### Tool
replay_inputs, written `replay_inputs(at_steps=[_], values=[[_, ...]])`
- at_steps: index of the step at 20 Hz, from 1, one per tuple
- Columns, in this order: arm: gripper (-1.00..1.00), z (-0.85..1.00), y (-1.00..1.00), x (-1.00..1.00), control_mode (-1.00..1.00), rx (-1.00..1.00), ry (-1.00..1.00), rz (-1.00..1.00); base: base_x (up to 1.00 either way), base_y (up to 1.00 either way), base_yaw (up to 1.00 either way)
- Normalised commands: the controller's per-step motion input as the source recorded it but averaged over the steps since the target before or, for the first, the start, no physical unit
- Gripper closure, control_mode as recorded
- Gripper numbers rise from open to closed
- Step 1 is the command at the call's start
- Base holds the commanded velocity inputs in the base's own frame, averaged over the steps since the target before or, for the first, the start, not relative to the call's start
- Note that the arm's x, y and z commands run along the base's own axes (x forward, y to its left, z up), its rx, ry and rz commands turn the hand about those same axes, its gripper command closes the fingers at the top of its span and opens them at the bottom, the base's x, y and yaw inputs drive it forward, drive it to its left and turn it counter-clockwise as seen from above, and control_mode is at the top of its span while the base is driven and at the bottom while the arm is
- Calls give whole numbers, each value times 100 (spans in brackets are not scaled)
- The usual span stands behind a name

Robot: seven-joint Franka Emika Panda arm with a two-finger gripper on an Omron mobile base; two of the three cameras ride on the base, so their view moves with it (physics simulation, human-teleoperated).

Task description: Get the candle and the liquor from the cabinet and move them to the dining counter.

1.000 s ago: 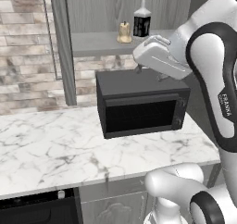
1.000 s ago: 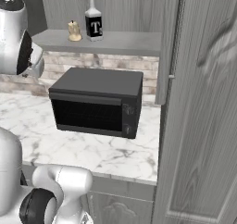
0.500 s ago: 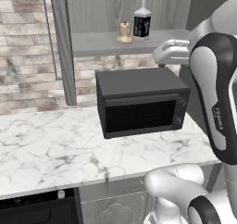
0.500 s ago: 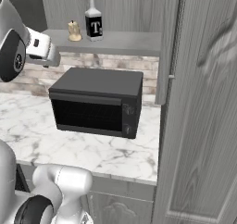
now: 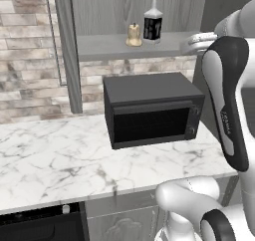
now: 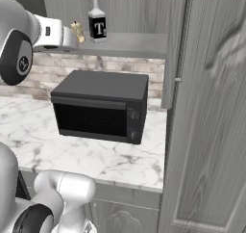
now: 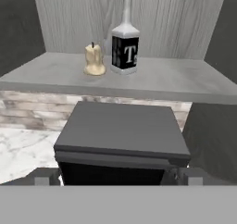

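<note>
1. The candle (image 7: 94, 60) sits upper left of centre in the hand view, on the cabinet (image 7: 152, 77) shelf.
2. The liquor (image 7: 124, 43) stands just right of it, upright, apart from it.
3. The black microwave (image 7: 122, 137) lies lower centre.
4. The gripper (image 7: 113, 177) at the bottom edge is spread wide, holding nothing.

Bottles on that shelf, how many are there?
1. The liquor stands upright at the back of the cabinet shelf, just right of the candle, above the microwave.
</note>
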Motion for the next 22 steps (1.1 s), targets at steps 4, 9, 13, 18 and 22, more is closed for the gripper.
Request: replay_inputs(at_steps=[4, 9, 13, 18, 22], values=[[-100, 43, -34, 49, -100, -3, -8, -4, 0, 0, 0], [-100, 38, -12, 36, -100, -1, -9, -3, 0, 0, 0], [-100, 7, -1, 22, -100, 0, -12, -2, 0, 0, 0], [-100, 0, -1, 13, -100, 0, -17, 0, 0, 0, 0], [-100, 0, 0, 13, -100, 2, -16, 0, 0, 0, 0]])
